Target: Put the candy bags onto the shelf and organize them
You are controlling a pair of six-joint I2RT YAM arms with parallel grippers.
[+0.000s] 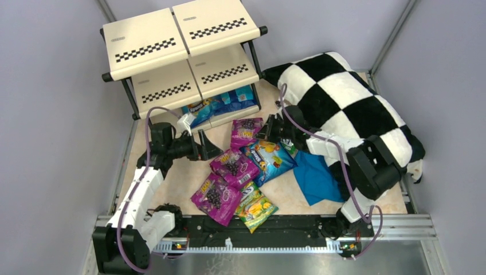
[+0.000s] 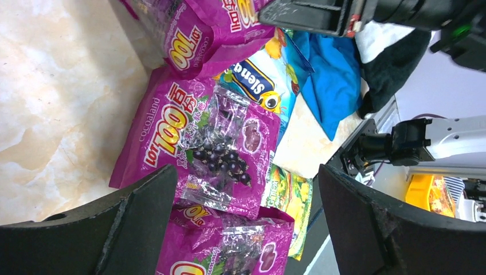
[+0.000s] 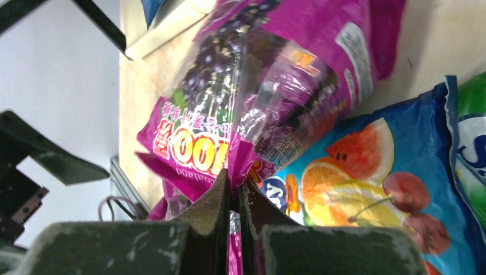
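Pillow (image 1: 349,97) lies beside right gripper (image 3: 234,192), clamped on purple bag (image 3: 269,86); left gripper (image 2: 246,172) spread.

Lab test cell: grey walls (image 1: 51,143), aluminium frame (image 1: 418,222).

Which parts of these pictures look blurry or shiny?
Right wrist view: right fingers soft, too near the lens; pinched purple bag glares on its clear window. Left wrist view: left fingers blurred, middle purple bag sharp. Top external view: even light.

Left gripper (image 2: 246,177) gapes wide (right gripper (image 3: 235,186) clamped tight).
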